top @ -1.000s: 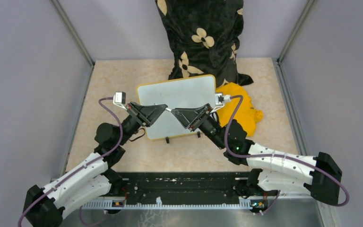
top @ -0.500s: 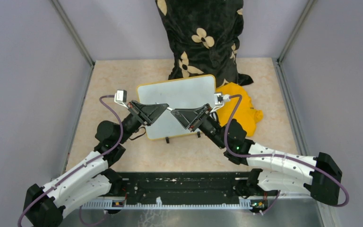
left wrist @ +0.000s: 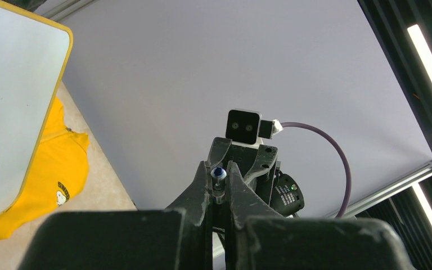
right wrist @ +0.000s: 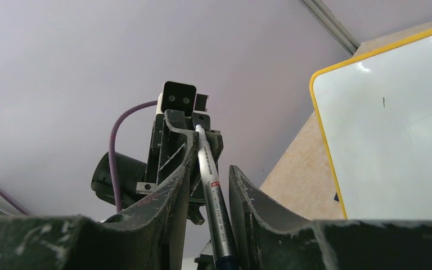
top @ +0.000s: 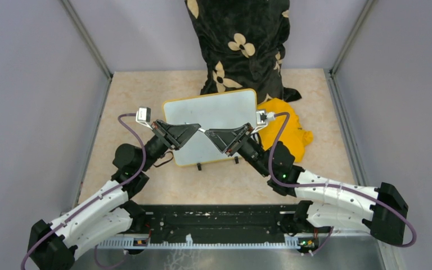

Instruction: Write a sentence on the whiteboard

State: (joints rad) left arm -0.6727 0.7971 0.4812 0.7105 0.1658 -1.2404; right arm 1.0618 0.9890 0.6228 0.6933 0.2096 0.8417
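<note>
The bench (top: 140, 95) carried everything. A large dark flowered cloth (top: 242, 39) stood heaped at its far edge. In front of that, near the middle of the bench, the whiteboard (top: 214, 109) lay flat, with its small black clips (top: 199, 166) on the near edge. A yellow cloth (top: 292, 132) was bunched against its right side. No writing showed on the board in any view, only a tiny dark speck (right wrist: 383, 102) in the right wrist view.

Both arms reached in from the near corners and met above the near half of the board. The left tool (top: 198, 129) and right tool (top: 208, 134) pointed tip to tip, almost touching. A marker (right wrist: 211, 185) bridged them. The left tool was pinched fully together on the marker's blue-tipped end (left wrist: 218, 173). The right tool stood partly open with the barrel lying between its fingers, and was not yet gripping it.

The step in hand was probably passing the marker across, with one tool on each end. I could not tell which end carried the cap. Writing had evidently not begun.

The next move would call for the right tool to close on the barrel, and the left tool to let go. The tool keeping the barrel would then have to turn its tip down to the board's upper left.
</note>
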